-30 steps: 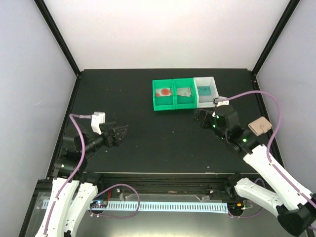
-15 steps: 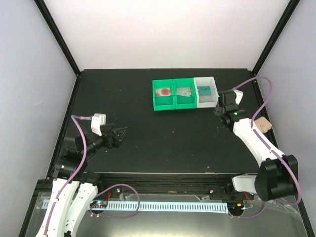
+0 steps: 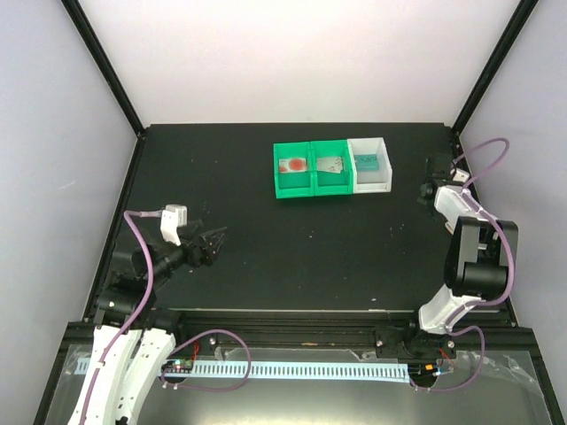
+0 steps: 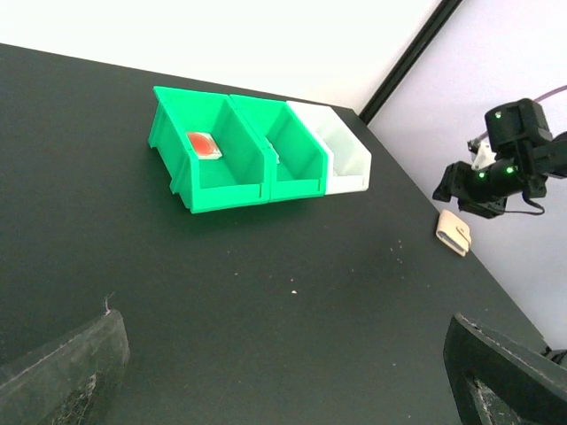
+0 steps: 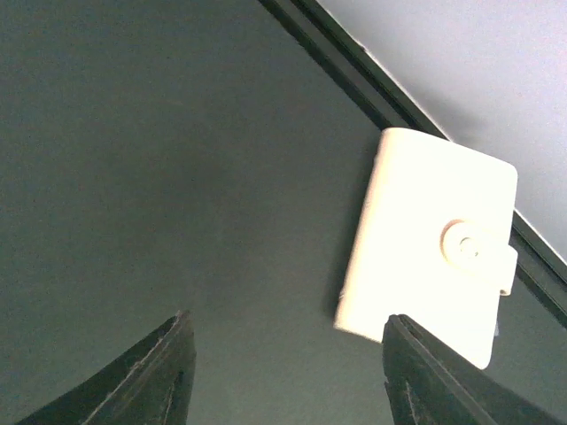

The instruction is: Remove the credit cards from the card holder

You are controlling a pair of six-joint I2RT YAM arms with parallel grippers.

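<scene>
Below the parted, empty right hand (image 5: 288, 320), one finger (image 5: 434, 390) covers part of the card holder (image 5: 434, 235).

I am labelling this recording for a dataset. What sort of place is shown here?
Probably a robot test cell in a lab, not a home: a black table enclosed by plain white panels in black frame posts, with small plastic sorting bins.

Worktop (image 3: 266, 257) reads matt black, faintly speckled. The green bins (image 4: 226, 193) and white bin (image 4: 350, 181) look like smooth, slightly glossy plastic. Card holder (image 5: 416, 230) shows a smooth, pale, soft-sheen skin
</scene>
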